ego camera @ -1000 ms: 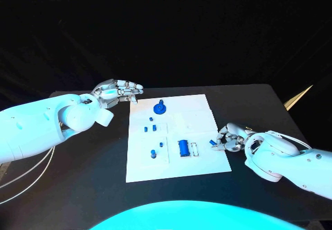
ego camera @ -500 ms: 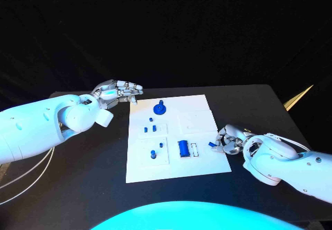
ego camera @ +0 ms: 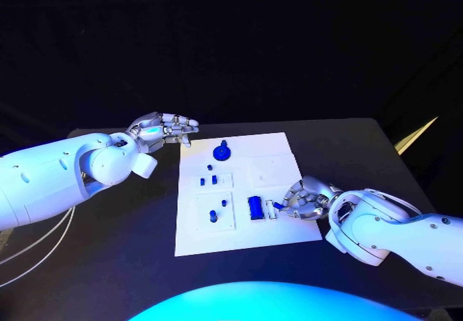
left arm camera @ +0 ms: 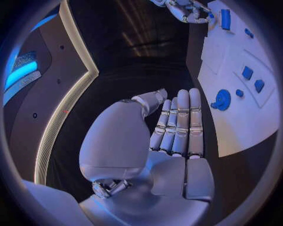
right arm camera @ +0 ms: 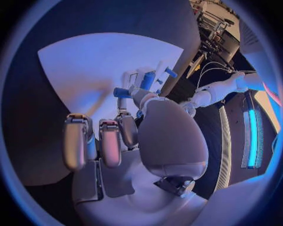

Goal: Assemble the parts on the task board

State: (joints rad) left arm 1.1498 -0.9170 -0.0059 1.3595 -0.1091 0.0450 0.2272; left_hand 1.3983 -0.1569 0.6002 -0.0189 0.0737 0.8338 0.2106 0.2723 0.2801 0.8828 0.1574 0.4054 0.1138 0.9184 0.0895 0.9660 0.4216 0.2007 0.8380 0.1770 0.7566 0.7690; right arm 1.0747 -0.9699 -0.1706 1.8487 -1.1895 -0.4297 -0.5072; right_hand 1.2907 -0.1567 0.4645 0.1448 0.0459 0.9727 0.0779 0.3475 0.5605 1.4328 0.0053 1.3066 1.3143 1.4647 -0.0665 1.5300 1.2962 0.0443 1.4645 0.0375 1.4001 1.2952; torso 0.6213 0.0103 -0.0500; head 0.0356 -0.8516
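The white task board lies mid-table. On it are a round blue part at the far end, several small blue pieces down its left half, and a blue block near the front. My right hand hangs over the board's right edge just beside the block and pinches a small blue part in its fingertips; the block lies just to the left. My left hand hovers off the board's far left corner and holds nothing, its fingers stretched side by side.
The black table runs wide to the left of the board and in front of it. In the left wrist view the board carries the round part, with my right hand far off.
My right hand has moved left from beside the board onto its right edge, carrying the small blue part up to the blue block. My left hand has stayed put.
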